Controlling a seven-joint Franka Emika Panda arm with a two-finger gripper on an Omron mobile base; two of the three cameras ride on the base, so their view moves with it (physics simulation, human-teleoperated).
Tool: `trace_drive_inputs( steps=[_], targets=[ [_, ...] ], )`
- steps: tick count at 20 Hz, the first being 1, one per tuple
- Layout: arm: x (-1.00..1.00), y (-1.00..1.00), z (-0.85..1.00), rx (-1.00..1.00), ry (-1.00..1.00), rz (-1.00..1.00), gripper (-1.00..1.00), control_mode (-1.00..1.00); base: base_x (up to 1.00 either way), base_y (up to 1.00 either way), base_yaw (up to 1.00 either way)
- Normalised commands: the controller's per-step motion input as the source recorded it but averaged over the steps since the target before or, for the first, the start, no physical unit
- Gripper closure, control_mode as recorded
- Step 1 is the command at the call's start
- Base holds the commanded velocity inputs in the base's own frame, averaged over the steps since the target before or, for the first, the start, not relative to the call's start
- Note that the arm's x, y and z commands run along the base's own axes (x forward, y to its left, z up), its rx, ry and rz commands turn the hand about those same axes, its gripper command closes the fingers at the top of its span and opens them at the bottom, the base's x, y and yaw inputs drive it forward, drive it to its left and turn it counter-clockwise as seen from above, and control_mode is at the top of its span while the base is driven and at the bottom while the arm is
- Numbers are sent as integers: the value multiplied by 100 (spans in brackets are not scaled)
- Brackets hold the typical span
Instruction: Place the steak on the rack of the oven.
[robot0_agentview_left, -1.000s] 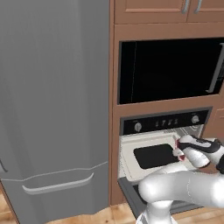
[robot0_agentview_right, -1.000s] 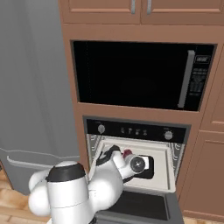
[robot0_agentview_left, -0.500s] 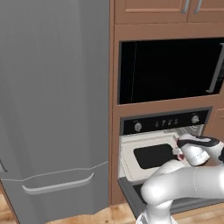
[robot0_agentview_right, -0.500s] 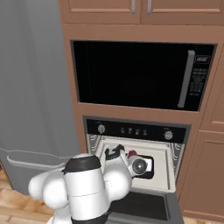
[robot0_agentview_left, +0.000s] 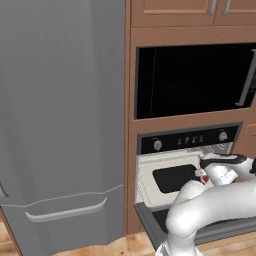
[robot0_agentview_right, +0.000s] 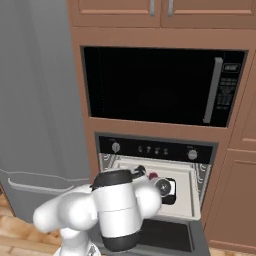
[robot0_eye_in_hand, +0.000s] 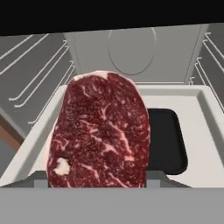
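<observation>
Kitchen wall: grey fridge (robot0_agentview_left: 60, 125) on the left, black microwave (robot0_agentview_right: 160, 85) above the oven (robot0_agentview_right: 155, 150).
Oven: door down, rack (robot0_eye_in_hand: 205, 144) pulled out.
Gripper (robot0_eye_in_hand: 98, 181): clamped on steak.
Steak (robot0_eye_in_hand: 100, 131): upright between fingers, over rack's front left.

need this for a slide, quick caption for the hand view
Steak held upright in the hand, over the pale rack inside the open oven.
</observation>
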Motion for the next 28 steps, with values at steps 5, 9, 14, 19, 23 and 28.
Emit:
trace_drive_inputs(
  steps=[5,9,14,19,23,28],
  targets=[
    [23,2,-37,0,0,0,100,-100,0,0,0],
    [38,17,-28,0,0,-2,100,-100,0,0,0],
    [37,20,-33,0,0,-5,100,-100,0,0,0],
    [18,0,-40,-1,2,-2,100,-100,0,0,0],
    [18,0,-41,0,0,0,100,-100,0,0,0],
    [17,0,-44,-1,0,0,100,-100,0,0,0]
  ],
)
